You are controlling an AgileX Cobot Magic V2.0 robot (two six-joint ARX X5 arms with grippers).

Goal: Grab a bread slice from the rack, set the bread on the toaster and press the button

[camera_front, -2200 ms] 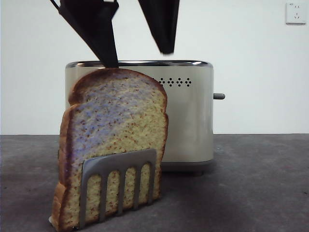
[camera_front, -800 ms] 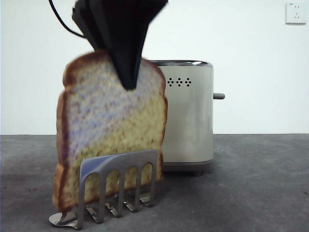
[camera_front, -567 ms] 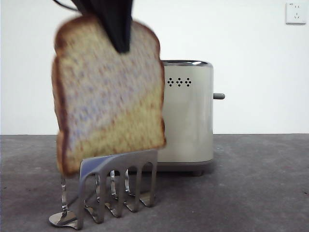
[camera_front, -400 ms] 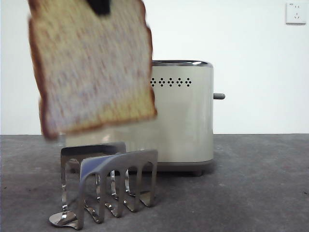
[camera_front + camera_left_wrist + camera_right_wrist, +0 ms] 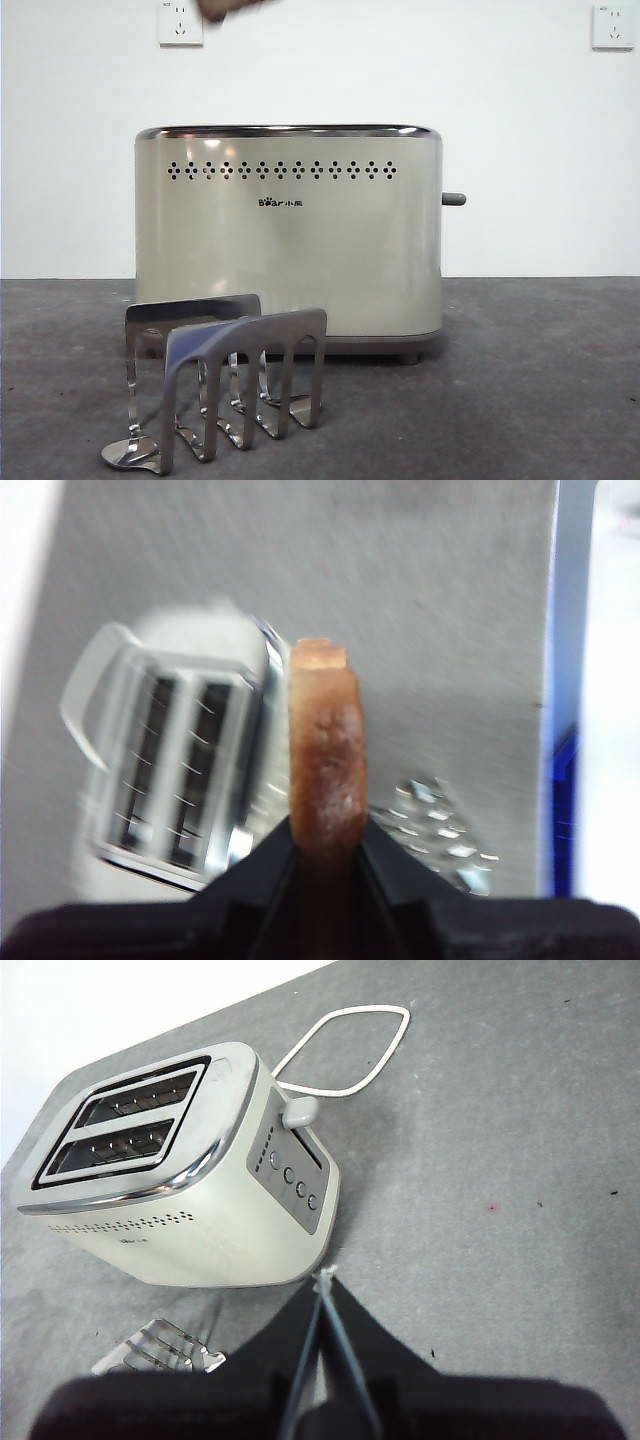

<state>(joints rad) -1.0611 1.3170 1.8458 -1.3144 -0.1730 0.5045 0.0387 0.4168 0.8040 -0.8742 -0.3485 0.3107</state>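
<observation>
Left gripper [image 5: 325, 855] jaws clamp bread slice [image 5: 326, 765] edge-on, high above toaster [image 5: 175, 770] and rack [image 5: 440, 830]. Front view: only bread tip at top edge, rack lower left on tabletop [image 5: 540, 380]. Right gripper [image 5: 325, 1290] jaws closed, empty.

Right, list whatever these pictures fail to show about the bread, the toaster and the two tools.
- Slice of bread: front view's top edge cuts off all but a blurred scrap; left wrist view shows only its crust edge-on, held in the left tool.
- Toaster: its buttons face away in the front view; their markings are too small in the right wrist view.
- Rack: blurred in the left wrist view.
- Right tool: out of the front view.
</observation>
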